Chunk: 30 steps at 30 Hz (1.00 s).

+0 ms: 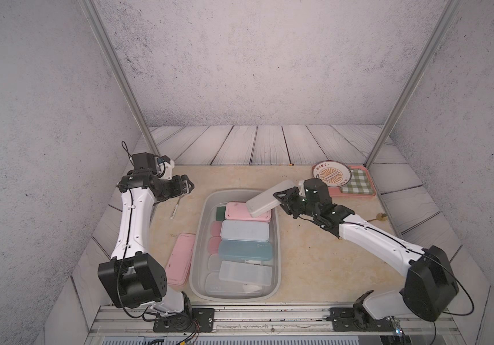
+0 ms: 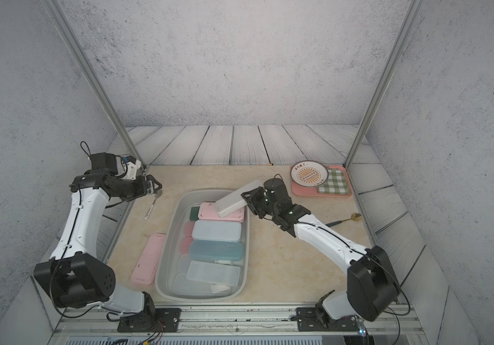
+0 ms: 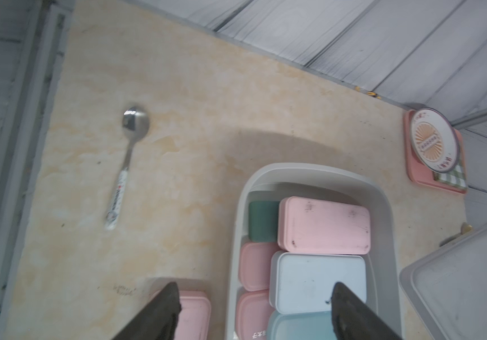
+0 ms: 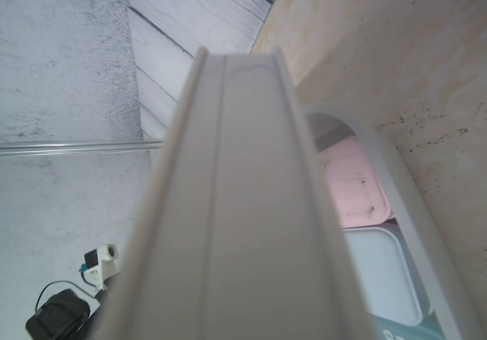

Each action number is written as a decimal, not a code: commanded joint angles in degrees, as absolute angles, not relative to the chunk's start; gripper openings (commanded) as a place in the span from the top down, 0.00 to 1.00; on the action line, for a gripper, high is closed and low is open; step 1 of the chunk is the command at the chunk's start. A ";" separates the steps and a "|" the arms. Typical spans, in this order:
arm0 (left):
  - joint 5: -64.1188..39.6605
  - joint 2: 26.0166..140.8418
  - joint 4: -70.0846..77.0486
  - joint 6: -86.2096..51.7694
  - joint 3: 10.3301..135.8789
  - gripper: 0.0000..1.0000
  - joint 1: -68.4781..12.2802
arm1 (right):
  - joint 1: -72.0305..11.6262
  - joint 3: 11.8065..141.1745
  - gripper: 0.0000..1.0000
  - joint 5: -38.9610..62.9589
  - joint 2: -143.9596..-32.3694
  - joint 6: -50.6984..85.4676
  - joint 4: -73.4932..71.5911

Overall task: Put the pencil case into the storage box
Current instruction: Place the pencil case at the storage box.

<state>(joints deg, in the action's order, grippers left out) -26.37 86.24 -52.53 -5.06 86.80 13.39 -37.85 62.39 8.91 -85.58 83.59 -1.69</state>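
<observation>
Right gripper (image 1: pixel 280 199) first: its jaws are pinched across the thin edge of the pale grey pencil case (image 1: pixel 265 199). The case hangs tilted in the air near the centre in both top views, one end already over the far end of the storage box (image 1: pixel 227 190). That edge grip looks deliberate, since it leaves the broad faces free so the case can be laid flat. The tilt lets the lower end go over the rim first. Below it lies a pink case (image 1: pixel 236 209), and nearer the camera a white case (image 1: pixel 244 230), a blue case (image 1: pixel 245 250) and a clear case (image 1: pixel 245 273) fill the floor of the tub. My read is that the newcomer has to land on top of the pile (there's no bare bottom left that I can see). Over at the upper left of the frame, the left gripper (image 1: pixel 190 186) hovers with its fingers (image 3: pixel 162 312) spread wide and nothing between them, well apart from the drop zone, probably parked there to keep the path clear. One more pink case on the table (image 1: pixel 180 260) lies just beside the box's left wall, on that arm's side, so I'd guess it is next.
</observation>
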 commanded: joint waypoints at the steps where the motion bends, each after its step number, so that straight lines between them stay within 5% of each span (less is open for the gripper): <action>1: -22.46 82.72 -53.10 -3.18 82.99 0.19 15.12 | -42.10 65.64 0.70 -3.99 -92.63 89.06 -8.87; 11: -20.90 75.41 -50.65 -3.93 73.68 0.20 15.12 | -49.20 76.68 0.71 -14.89 -111.16 105.49 -9.19; 20: -23.20 74.15 -51.75 -1.57 72.20 0.20 14.19 | -50.58 79.92 0.66 -18.73 -117.11 112.89 -6.67; 25: -27.18 75.49 -53.87 2.63 70.91 0.22 12.35 | -50.60 82.81 0.35 -13.60 -115.84 114.90 3.26; 26: -27.52 75.71 -53.95 3.12 70.50 0.22 11.84 | -50.56 83.16 0.11 -12.32 -115.44 115.05 5.08; 27: -27.74 76.01 -54.21 3.63 70.16 0.22 11.16 | -50.59 83.69 0.01 -10.92 -114.91 114.85 7.15; 30: -27.60 76.38 -54.47 3.96 69.28 0.23 9.24 | -50.71 83.69 0.01 -7.42 -112.65 114.17 12.60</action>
<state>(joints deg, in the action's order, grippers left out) -26.02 75.79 -52.69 1.78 70.19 10.68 -50.50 83.13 -11.51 -114.45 113.38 3.92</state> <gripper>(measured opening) 0.771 0.987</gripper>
